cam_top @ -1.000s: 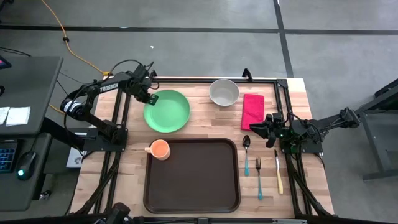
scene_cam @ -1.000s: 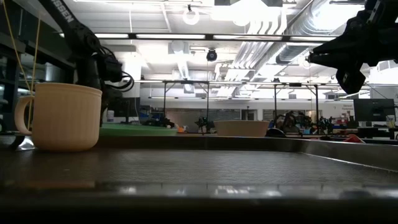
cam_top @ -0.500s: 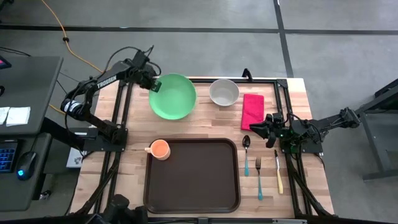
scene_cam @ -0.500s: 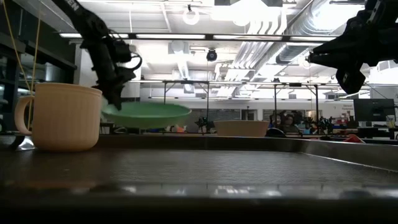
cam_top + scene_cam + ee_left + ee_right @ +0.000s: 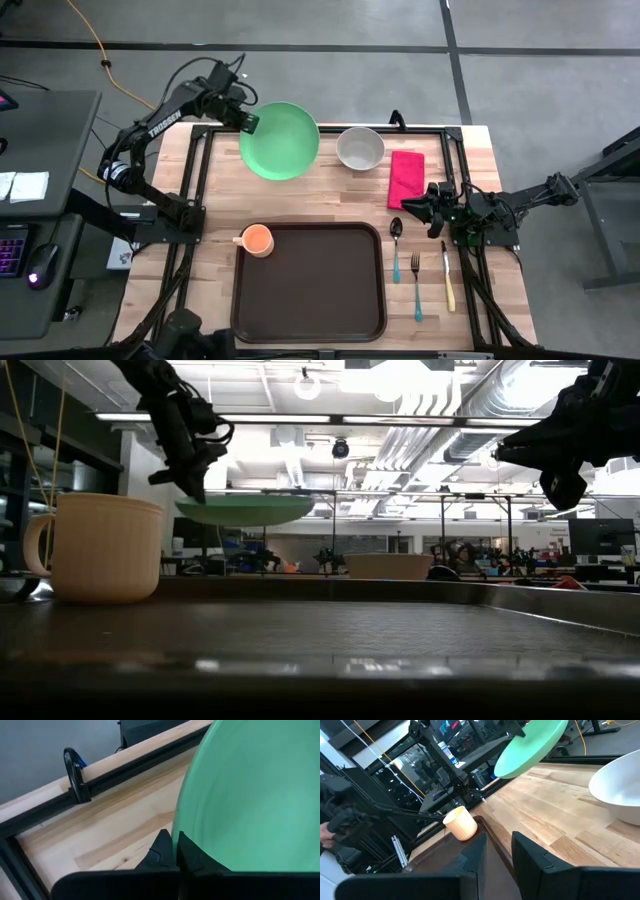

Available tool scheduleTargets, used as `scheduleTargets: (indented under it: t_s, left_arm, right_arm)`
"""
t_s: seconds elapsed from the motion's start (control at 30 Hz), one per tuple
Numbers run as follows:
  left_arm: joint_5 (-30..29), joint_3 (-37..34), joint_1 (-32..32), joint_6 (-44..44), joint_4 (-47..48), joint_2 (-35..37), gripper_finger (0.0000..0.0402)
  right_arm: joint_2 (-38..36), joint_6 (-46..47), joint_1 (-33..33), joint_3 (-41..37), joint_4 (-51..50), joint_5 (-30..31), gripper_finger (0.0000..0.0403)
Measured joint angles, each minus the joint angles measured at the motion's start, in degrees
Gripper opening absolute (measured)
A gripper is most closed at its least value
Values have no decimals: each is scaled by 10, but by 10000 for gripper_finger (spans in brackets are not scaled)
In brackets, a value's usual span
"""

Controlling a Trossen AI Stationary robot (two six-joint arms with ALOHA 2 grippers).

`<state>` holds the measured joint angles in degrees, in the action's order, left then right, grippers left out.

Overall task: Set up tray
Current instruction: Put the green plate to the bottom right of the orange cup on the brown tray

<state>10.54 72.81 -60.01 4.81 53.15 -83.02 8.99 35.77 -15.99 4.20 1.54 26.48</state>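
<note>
we had the round green plastic plate (image 5: 280,140) pinched by its rim in the left gripper (image 5: 247,122), jaws shut on it, lifted clear of the wooden surface (image 5: 330,205). the large dark brown rectangular plastic tray (image 5: 310,282) lay toward the near edge, long axis left to right, nearer this arm's load (right gripper (image 5: 432,205) hung beside the cutlery, jaws narrowly parted, empty).

You've got one tray (image 5: 308,282), one green plate (image 5: 280,140), one white bowl (image 5: 360,148), one orange cup (image 5: 257,240), one pink napkin (image 5: 406,177), one spoon (image 5: 396,247), one fork (image 5: 416,283), and one knife (image 5: 448,274).
</note>
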Motion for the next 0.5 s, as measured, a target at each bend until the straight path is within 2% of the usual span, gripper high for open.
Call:
scheduleTargets:
  t_s: [0.5]
  left_arm:
    - [75, 4, 12, 17, 45, 0, 14]
  right_arm:
    - [0, -2, 0, 0, 0, 0, 67]
